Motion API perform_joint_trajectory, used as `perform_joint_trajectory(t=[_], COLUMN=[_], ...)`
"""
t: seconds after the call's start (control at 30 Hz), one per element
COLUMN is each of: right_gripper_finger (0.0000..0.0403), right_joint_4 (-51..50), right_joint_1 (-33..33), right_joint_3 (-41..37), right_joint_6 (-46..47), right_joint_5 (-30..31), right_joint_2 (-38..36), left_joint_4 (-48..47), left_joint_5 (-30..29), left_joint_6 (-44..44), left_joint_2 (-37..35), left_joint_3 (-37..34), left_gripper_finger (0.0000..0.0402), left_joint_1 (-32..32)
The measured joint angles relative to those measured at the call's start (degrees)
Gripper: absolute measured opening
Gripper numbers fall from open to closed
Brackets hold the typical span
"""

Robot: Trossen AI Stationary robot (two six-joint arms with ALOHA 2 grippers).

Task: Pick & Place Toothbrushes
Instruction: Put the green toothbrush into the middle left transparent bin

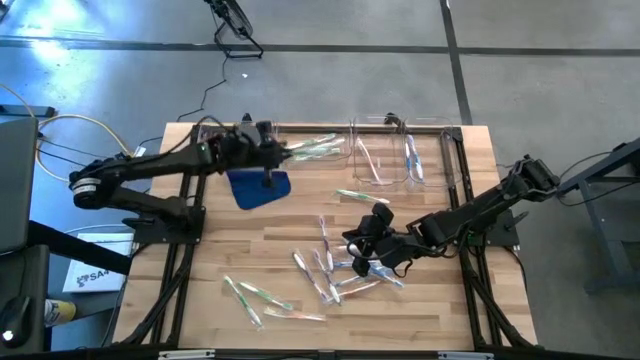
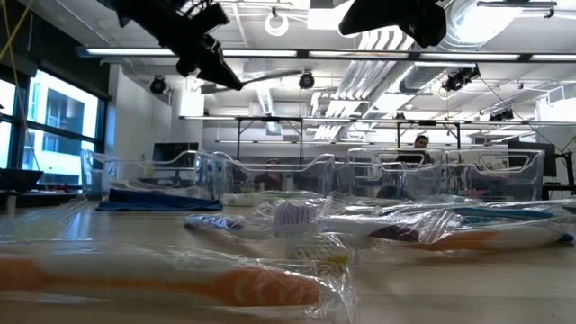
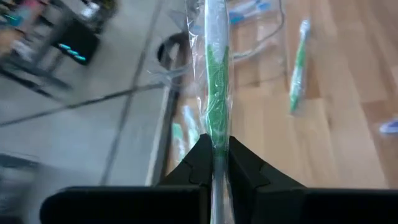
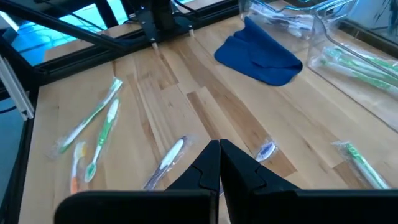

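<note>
Here the left hand [image 3: 219, 167] grips a green wrapped toothbrush [image 3: 217, 93] over the clear plastic bins [image 1: 385, 160], which hold several toothbrushes; the right hand [image 4: 219, 163], clenched empty, hovers above the wooden table [image 1: 440, 300].

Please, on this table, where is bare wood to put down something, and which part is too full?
Bare wood lies along the table's left side, between the blue cloth and the green toothbrushes near the front edge, and in the front right corner. It is crowded in the middle-right, where wrapped toothbrushes pile under the right claw, and at the back, where the clear bins stand.
</note>
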Motion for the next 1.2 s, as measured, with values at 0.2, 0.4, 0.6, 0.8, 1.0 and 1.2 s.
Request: perform_joint_trajectory(t=[0.2,0.4,0.6,0.8,1.0,1.2], right_gripper_finger=[0.0003,0.0003,0.0003,0.0003,0.0003,0.0003], right_joint_4=[-0.03,-0.11,-0.3,-0.6,-0.63,-0.72], right_joint_1=[-0.01,-0.13,-0.13,-0.13,-0.13,-0.13], right_joint_3=[0.0,0.0,0.0,0.0,0.0,0.0], right_joint_6=[-1.48,-2.7,-2.71,-2.71,-2.71,-2.6], right_joint_5=[0.08,0.08,0.08,0.08,0.08,0.08], right_joint_2=[0.0,0.0,0.02,0.02,0.04,0.04], left_joint_4=[0.0,-2.17,-4.77,-1.26,1.24,1.11], left_joint_5=[8.47,9.67,11.9,16.14,16.58,16.53], left_joint_6=[-1.5,-3.33,-9.11,-10.57,-10.57,-10.57], left_joint_2=[6.68,15.63,23.09,28.53,31.71,33.94], left_joint_3=[5.03,11.66,15.74,16.23,16.23,16.21], left_gripper_finger=[0.0017,0.0017,0.0017,0.0017,0.0017,0.0017], left_joint_1=[6.89,10.13,13.38,14.88,14.88,14.88])
